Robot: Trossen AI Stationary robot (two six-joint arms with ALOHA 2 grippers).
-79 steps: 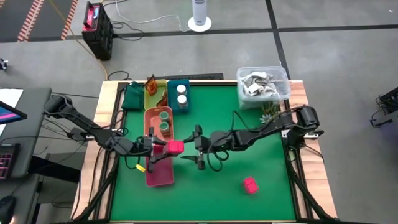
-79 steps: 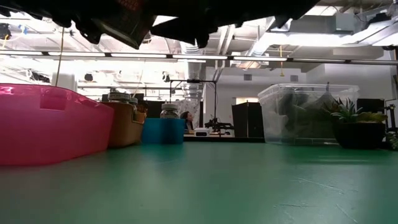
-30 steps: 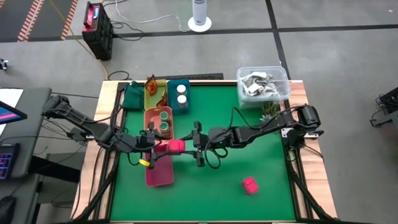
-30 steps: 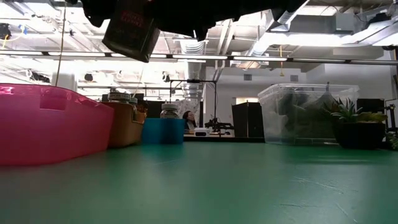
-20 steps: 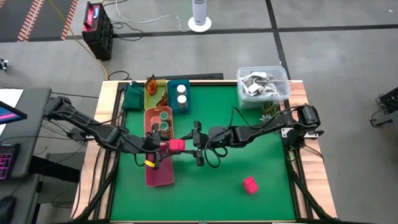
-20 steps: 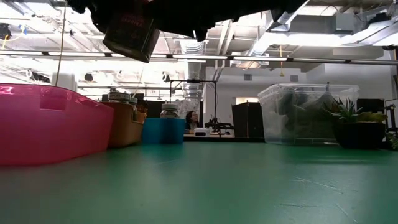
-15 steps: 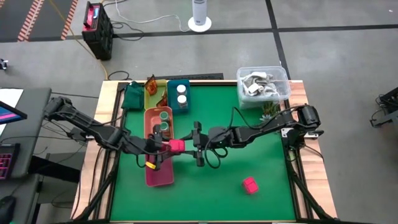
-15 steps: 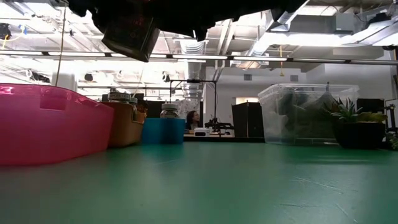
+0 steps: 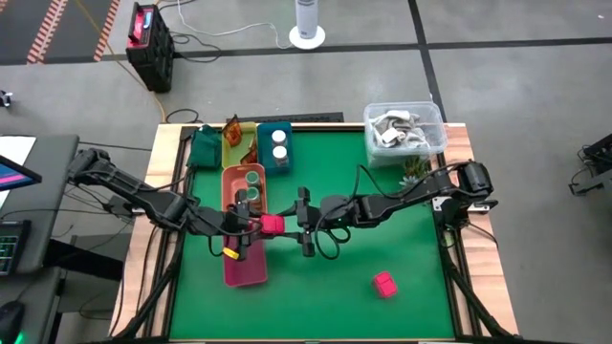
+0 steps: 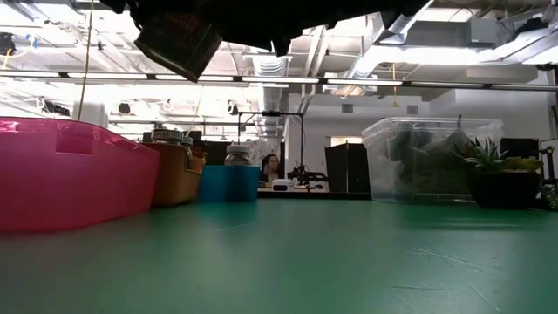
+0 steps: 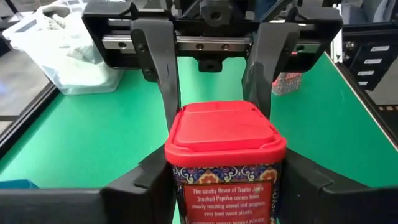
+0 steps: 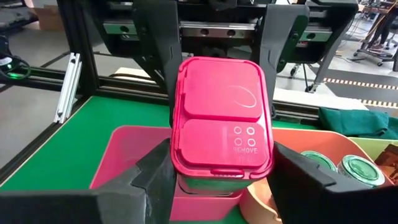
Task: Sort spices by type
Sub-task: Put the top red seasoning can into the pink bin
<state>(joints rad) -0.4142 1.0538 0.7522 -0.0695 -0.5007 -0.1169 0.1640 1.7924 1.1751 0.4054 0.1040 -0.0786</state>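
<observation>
In the high view both arms reach high above the green tabletop and meet nose to nose near its middle, the left arm stretched in from its side with the elbow bent, the right arm stretched nearly straight from the opposite side. A pink spice tin hangs between them, off the surface. The left end effector grips one end of it and the right end effector the other. A pink tray lies right under the left end effector, and an orange tray with two green-lidded jars sits just beyond it. A second pink block lies on the tabletop well apart from the right end effector. In the low view the tin shows dark and tilted, high above the surface beneath the arms. In the left wrist view that arm's two fingers press against the tin's sides, partly closed to its width, while the right arm's fingers clamp it from the far end. In the right wrist view the tin's pink lid faces the camera; this arm's own fingers hug its sides at half width, and the pink tray lies below.
</observation>
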